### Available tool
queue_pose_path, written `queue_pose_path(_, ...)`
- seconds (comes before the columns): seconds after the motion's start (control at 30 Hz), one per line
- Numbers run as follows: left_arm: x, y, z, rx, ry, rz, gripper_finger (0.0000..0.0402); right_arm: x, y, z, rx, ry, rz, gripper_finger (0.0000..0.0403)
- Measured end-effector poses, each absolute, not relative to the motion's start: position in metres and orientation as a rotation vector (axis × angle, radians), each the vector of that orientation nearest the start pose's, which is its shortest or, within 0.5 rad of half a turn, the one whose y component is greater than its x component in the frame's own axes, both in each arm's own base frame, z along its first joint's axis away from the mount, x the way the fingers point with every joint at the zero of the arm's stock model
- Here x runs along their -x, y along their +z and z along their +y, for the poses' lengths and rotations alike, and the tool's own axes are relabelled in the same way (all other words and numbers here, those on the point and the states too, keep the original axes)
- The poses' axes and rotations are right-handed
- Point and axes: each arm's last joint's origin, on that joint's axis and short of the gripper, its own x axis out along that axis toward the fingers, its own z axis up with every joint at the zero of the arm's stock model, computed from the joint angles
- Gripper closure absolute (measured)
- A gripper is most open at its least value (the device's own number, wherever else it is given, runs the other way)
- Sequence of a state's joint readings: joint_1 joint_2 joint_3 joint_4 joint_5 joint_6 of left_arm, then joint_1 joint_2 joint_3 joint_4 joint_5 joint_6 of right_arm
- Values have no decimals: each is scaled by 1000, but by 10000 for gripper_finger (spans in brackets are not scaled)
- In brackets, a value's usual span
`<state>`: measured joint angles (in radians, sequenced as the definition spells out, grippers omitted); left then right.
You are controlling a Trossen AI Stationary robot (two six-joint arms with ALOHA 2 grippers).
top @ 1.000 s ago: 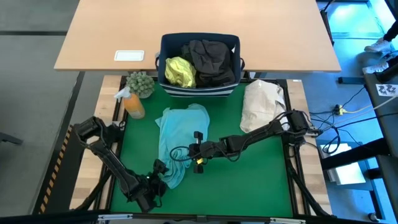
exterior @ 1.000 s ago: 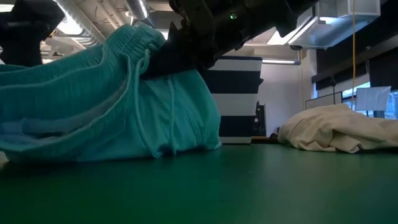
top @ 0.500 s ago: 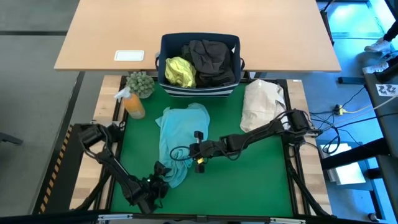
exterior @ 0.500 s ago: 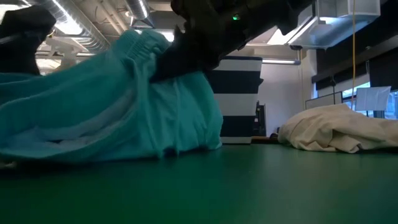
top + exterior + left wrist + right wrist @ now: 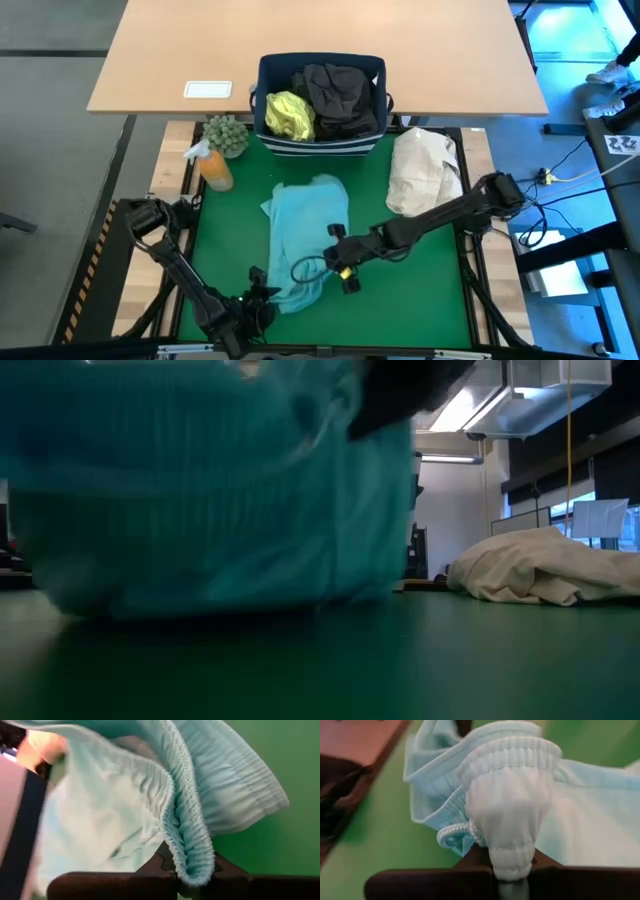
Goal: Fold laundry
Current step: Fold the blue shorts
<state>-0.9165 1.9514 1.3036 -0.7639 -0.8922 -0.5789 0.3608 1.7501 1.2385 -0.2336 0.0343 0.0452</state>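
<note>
Laundry includes turquoise shorts [image 5: 300,240] with a ribbed elastic waistband, spread at frame centre on the green mat [image 5: 420,290], plus a yellow-green shirt [image 5: 288,114] and two dark garments [image 5: 340,95] in the navy bin [image 5: 268,75] above. Left gripper [image 5: 262,296] and right gripper [image 5: 338,268] each clamp the waistband.

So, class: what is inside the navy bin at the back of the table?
The navy bin holds a yellow-green garment and a dark garment. Whatever lies beneath them is covered.
</note>
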Motion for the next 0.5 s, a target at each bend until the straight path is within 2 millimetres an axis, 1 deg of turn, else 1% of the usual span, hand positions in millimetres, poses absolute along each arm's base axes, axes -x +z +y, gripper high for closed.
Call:
queue_pose_path(0.17,-246,203,-283,-604,249,774,394,-339,251,142,114,333,724,394)
queue_pose_path(0.27,-248,228,-284,-650,290,741,394,-331,269,140,106,341,677,394)
queue_pose_path(0.43,-249,276,-277,-711,403,666,394,-309,311,128,109,345,550,394)
queue_pose_path(0.5,-249,295,-271,-720,452,631,394,-299,330,119,113,325,485,394)
